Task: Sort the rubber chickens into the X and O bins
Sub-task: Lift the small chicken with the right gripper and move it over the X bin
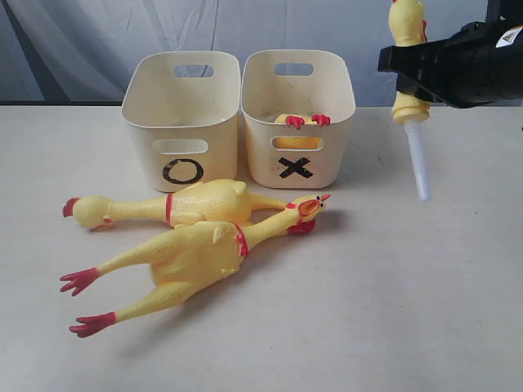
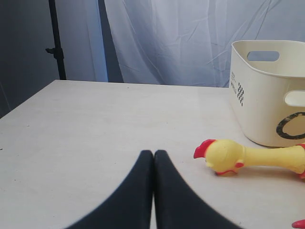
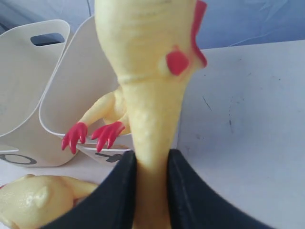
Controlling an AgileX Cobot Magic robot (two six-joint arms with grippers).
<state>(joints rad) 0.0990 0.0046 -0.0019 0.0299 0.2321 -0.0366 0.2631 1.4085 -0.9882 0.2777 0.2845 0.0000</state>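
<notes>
Two long rubber chickens (image 1: 200, 206) (image 1: 184, 260) lie crossed on the table in front of the O bin (image 1: 181, 122) and the X bin (image 1: 298, 114). A third chicken is inside the X bin, its red feet (image 1: 306, 121) hooked over the front rim. High at the right, my right gripper (image 1: 406, 72) is shut on the neck of a shorter chicken (image 3: 147, 71), whose head points up. A white tube (image 1: 418, 167) hangs below it. My left gripper (image 2: 153, 153) is shut and empty well above the table, near a lying chicken's head (image 2: 223, 156); the exterior view does not show it.
The two bins stand side by side at the back of the cream table (image 1: 425, 310). A grey curtain (image 1: 82, 41) hangs behind them. The right arm's black body (image 1: 474, 65) reaches in from the upper right, to the right of the X bin.
</notes>
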